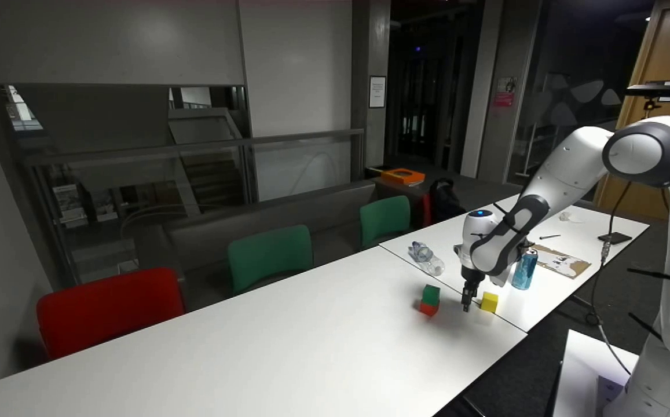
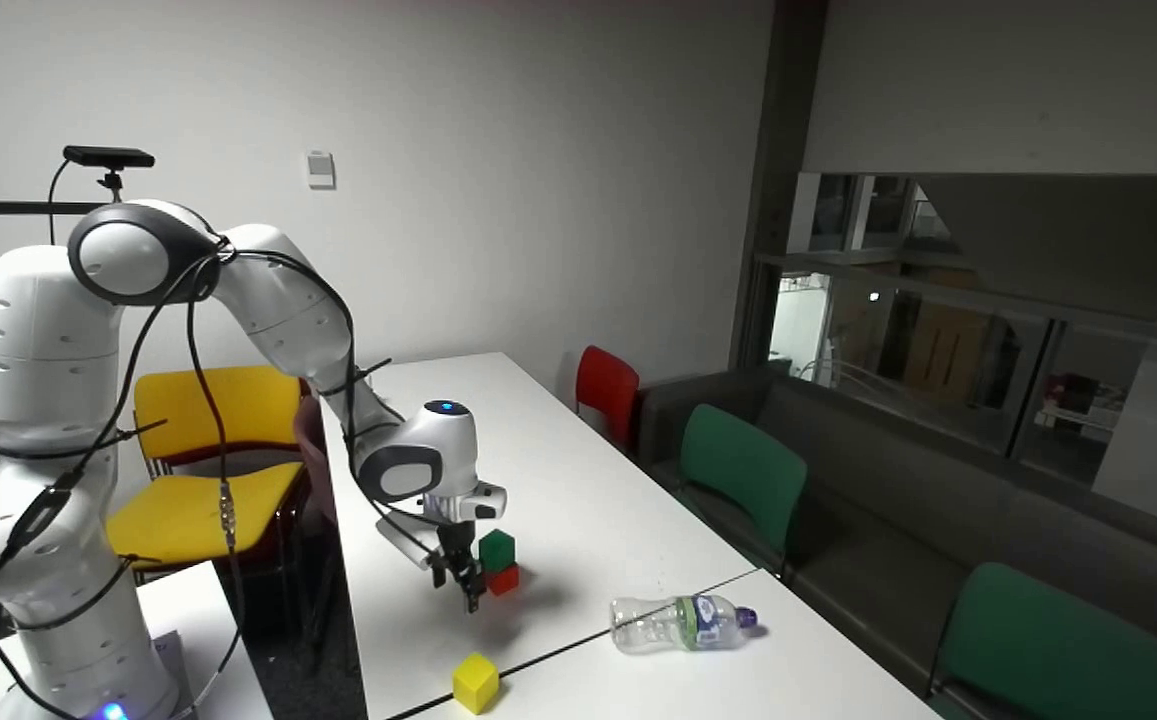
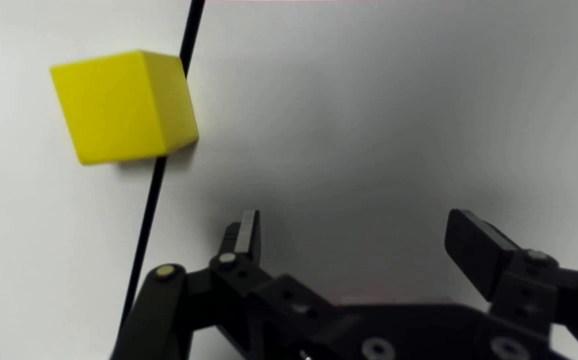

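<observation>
Our jaws stand wide and empty between the yellow block (image 3: 119, 110), straddling the seam between the two tables near their side edge, and the green block (image 2: 497, 550) stacked on the red block (image 2: 504, 580). Swinging sideways too low, we could knock the green block off.

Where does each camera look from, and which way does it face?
In an exterior view: raised, nearer the red chair, looking across the white table; arm at picture right.
In an exterior view: raised, nearer the plastic bottle, facing toward the red chair; arm at picture left.
Wrist view: on the arm, looking down at the table and yellow cube; its own open pincer shows.
In both exterior views: arm, bottle, yellow cube, green cube atop red cube.
</observation>
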Tool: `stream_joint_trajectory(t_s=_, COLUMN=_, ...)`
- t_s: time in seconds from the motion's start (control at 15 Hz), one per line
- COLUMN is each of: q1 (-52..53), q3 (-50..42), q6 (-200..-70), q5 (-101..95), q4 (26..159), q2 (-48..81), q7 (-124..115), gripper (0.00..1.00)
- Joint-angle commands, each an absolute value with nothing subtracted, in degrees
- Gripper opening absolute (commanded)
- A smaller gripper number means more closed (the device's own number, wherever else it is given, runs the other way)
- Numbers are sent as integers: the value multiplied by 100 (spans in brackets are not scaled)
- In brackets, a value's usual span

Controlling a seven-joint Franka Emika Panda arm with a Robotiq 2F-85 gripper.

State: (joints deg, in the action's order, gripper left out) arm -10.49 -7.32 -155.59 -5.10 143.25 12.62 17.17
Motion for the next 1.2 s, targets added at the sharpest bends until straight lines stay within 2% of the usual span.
stream_joint_trajectory(t_s=0.0, q1=-1038, q3=-1184, q6=-15937, q5=-1104, q4=14922, q2=777, q7=1200, gripper=100)
stream_joint_trajectory(t_s=0.47, q1=-860, q3=-2048, q6=-16249, q5=-3463, q4=14662, q2=1112, q7=59, gripper=100)
stream_joint_trajectory(t_s=1.13, q1=-998, q3=-2018, q6=-16739, q5=-4600, q4=14140, q2=1993, q7=293, gripper=100)
